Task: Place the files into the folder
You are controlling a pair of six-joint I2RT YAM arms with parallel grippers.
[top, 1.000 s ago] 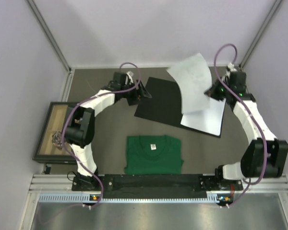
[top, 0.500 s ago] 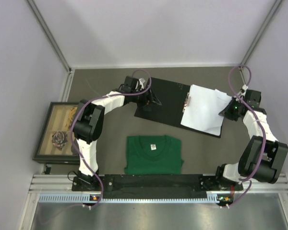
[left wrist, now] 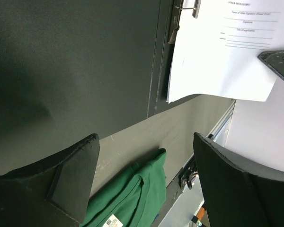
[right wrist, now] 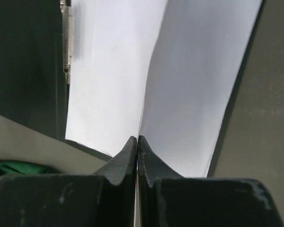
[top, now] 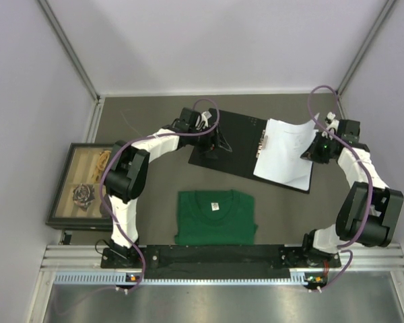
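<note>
White sheets on black: the files (top: 283, 158) lie on the right leaf of the open folder (top: 239, 134), inner edge up by the clip (top: 262, 140) at the spine, long axis running away from the arm bases. Right claw (top: 308, 152) sits at their outer edge, fingertips (right wrist: 128, 153) pressed together on a raised sheet, a crease running straight into them. Left claw (top: 220, 143) hovers with its fingers wide apart over the bare left leaf, gripping nothing. From the right claw the papers lie inward, towards the spine, so that arm is nearer and, I'd say, does the tucking; whether they sit under the clip I can't tell.
</note>
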